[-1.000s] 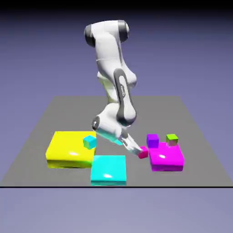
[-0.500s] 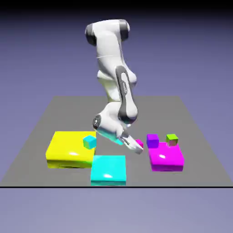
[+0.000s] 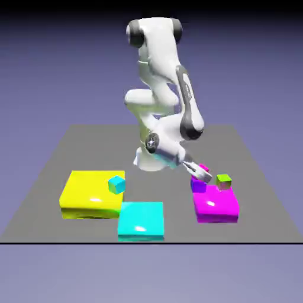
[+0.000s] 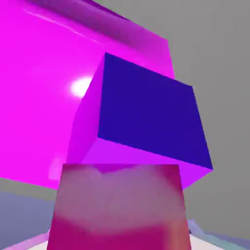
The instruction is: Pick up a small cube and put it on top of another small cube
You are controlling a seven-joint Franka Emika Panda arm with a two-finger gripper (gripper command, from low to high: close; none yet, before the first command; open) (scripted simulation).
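My gripper (image 3: 201,173) is shut on the small pink-magenta cube (image 3: 203,168), which hangs just above the small purple cube (image 3: 197,186). Whether the two touch cannot be told. The purple cube stands on the back left corner of the flat magenta slab (image 3: 219,207). In the hand view the pink cube (image 4: 119,207) fills the bottom and hides my fingertips. Right beyond it sits the purple cube (image 4: 149,114), with the magenta slab (image 4: 44,93) under it.
A small green-topped brown cube (image 3: 223,180) stands on the slab close to the right of the purple cube. A yellow slab (image 3: 86,195) carrying a small cyan cube (image 3: 116,184) lies at the exterior view's left. A cyan slab (image 3: 141,220) lies at the front.
The arm swung toward the exterior view's right and lifted, carrying the pink cube from beside the magenta slab's left edge to just over the purple cube.
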